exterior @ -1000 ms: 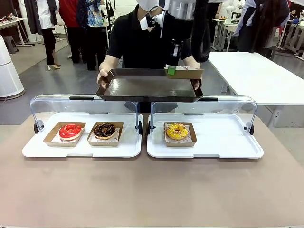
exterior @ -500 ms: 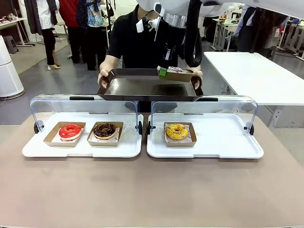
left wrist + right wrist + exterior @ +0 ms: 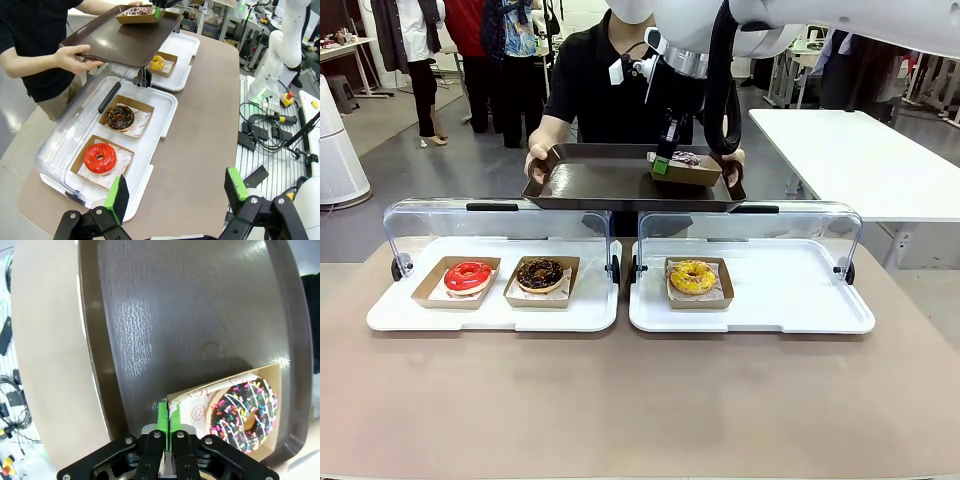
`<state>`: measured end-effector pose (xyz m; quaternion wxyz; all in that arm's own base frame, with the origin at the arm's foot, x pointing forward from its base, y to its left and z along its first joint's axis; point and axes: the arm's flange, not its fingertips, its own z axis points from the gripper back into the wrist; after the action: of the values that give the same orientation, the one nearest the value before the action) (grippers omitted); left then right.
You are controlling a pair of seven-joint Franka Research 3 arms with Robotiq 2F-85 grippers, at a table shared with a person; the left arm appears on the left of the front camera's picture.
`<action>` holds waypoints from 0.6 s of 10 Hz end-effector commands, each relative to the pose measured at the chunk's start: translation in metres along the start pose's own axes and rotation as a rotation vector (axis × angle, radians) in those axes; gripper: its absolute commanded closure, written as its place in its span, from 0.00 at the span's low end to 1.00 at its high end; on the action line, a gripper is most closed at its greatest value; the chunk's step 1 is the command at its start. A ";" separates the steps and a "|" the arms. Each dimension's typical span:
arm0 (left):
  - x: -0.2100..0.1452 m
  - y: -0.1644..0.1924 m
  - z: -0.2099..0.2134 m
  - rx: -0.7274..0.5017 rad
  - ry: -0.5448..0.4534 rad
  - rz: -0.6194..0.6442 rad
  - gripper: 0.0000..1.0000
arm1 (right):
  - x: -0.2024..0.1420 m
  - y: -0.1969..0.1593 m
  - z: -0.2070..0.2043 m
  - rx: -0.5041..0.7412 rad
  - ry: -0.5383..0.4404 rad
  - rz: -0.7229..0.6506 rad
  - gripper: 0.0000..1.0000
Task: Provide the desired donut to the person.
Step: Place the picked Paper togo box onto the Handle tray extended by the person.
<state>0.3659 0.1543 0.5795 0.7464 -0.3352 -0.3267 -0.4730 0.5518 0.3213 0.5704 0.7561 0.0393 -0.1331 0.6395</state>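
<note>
Front view has the donut (image 3: 687,158), dark with coloured sprinkles, in the upper middle of the frame. It lies in its paper box (image 3: 692,176), over the right part of the brown tray (image 3: 590,182) that the person (image 3: 590,90) holds out with both hands (image 3: 537,160). One second ago the box was higher and further right, above the right edge of the tray. Now it is lower and a little more to the left, and its bottom is on the tray or just above it; I cannot tell which.

The right gripper (image 3: 662,164) holds the box by its left rim. In the right wrist view its green pads (image 3: 162,416) are nearly closed on the thin corner of the box (image 3: 200,399). The donut (image 3: 243,411) is at the lower right of that frame, close to a corner of the tray (image 3: 175,315).

I judge that the handing over is almost finished. What remains is to let the box go and to lift the arm away. The tray rests only in the person's hands, so it can tilt or shift at that moment.

In the left wrist view the left gripper (image 3: 176,192) is at the bottom of the frame. Its jaws are wide apart and hold nothing.

In the lower half of the front view, the red donut (image 3: 468,275), the chocolate donut (image 3: 540,272) and the yellow donut (image 3: 692,275) lie in the white cases (image 3: 790,300), in the same places as before.
</note>
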 end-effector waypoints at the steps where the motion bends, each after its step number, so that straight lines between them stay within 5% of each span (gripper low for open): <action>1: 0.001 -0.001 0.000 -0.001 -0.005 -0.003 0.00 | -0.007 0.002 -0.005 -0.006 -0.012 0.020 0.80; 2: 0.001 -0.001 0.000 -0.001 -0.005 -0.003 0.00 | -0.008 0.001 -0.006 -0.003 -0.012 0.017 0.41; 4: 0.001 -0.001 0.000 -0.001 -0.005 -0.003 0.00 | -0.008 0.002 -0.006 -0.002 -0.014 0.022 0.00; 6: 0.001 -0.001 0.000 -0.001 -0.005 -0.003 0.00 | -0.008 0.002 -0.005 0.001 -0.014 0.024 0.00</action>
<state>0.3659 0.1543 0.5795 0.7464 -0.3352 -0.3267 -0.4730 0.5526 0.3193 0.5681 0.7543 0.0389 -0.1311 0.6421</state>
